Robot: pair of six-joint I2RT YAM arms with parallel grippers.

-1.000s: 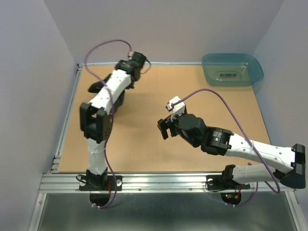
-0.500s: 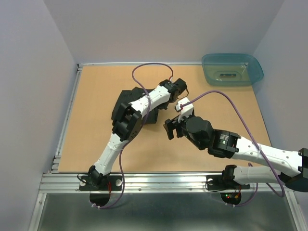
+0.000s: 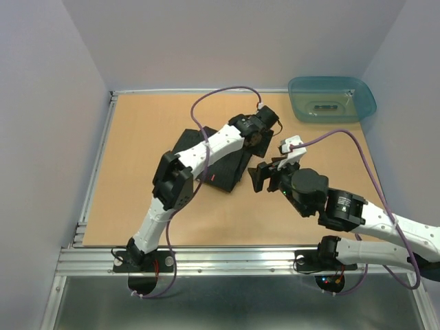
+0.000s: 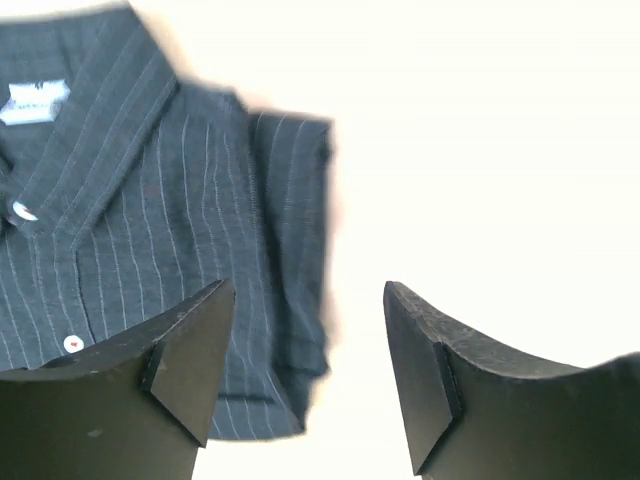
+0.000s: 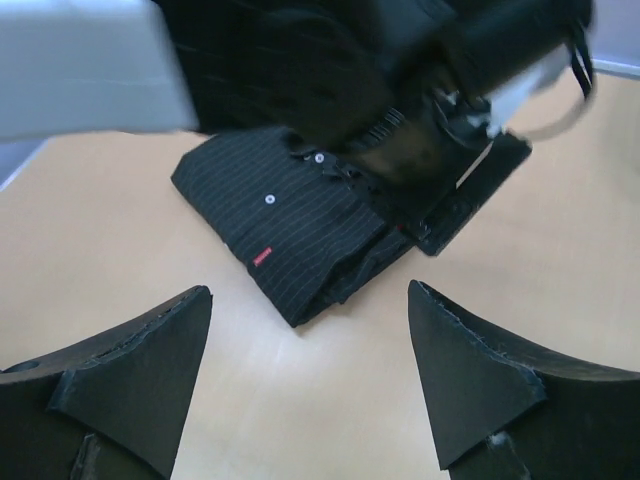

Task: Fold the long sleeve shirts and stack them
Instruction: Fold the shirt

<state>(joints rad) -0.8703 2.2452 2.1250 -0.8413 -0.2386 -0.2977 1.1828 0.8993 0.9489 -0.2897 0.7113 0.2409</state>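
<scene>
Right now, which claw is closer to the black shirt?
Left. The left gripper hangs open right over the shirt's edge. The right gripper is open too, but set back off to the shirt's side.

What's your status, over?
Left hand open, empty, over shirt's edge. Right hand open, empty, beside it. Shirt folded on table. Tub far corner, not in way.
</scene>
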